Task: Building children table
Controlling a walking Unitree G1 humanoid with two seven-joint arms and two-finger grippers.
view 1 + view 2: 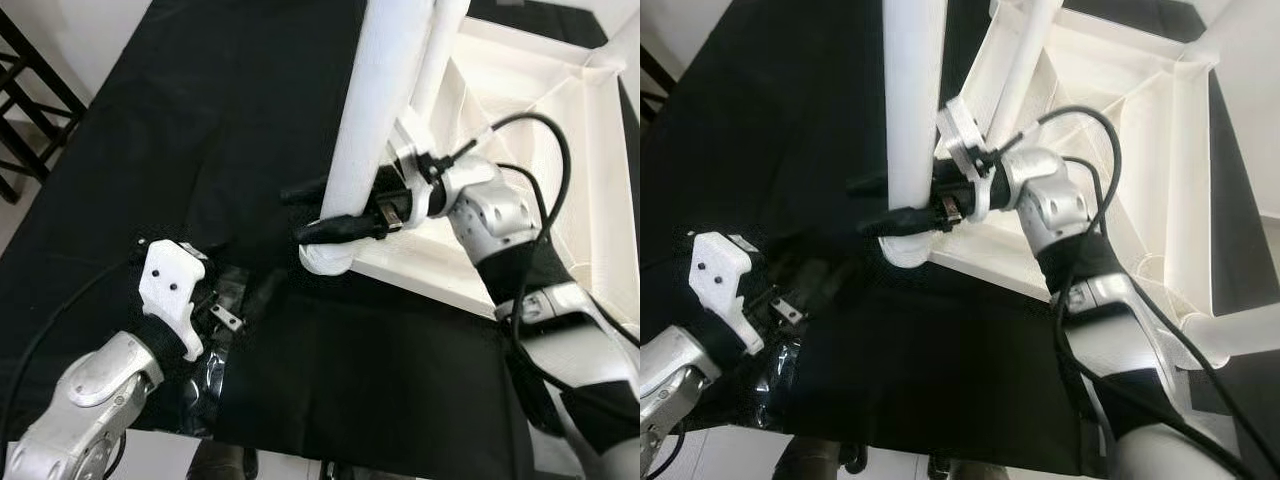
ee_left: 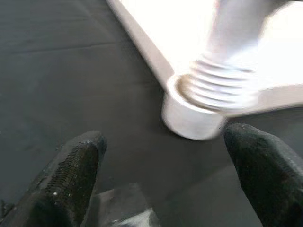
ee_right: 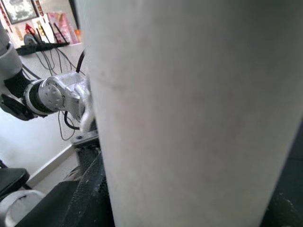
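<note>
Gripping white leg (image 1: 385, 90) at tabletop corner socket (image 1: 330, 258): right claw (image 1: 325, 212); left claw (image 2: 165, 175) wide, apart.

Both eye views look steeply down from the head onto the black cloth (image 1: 200, 120) and white leg (image 1: 375, 110), which the right wrist view faces very close and the left wrist view from nearer.
</note>
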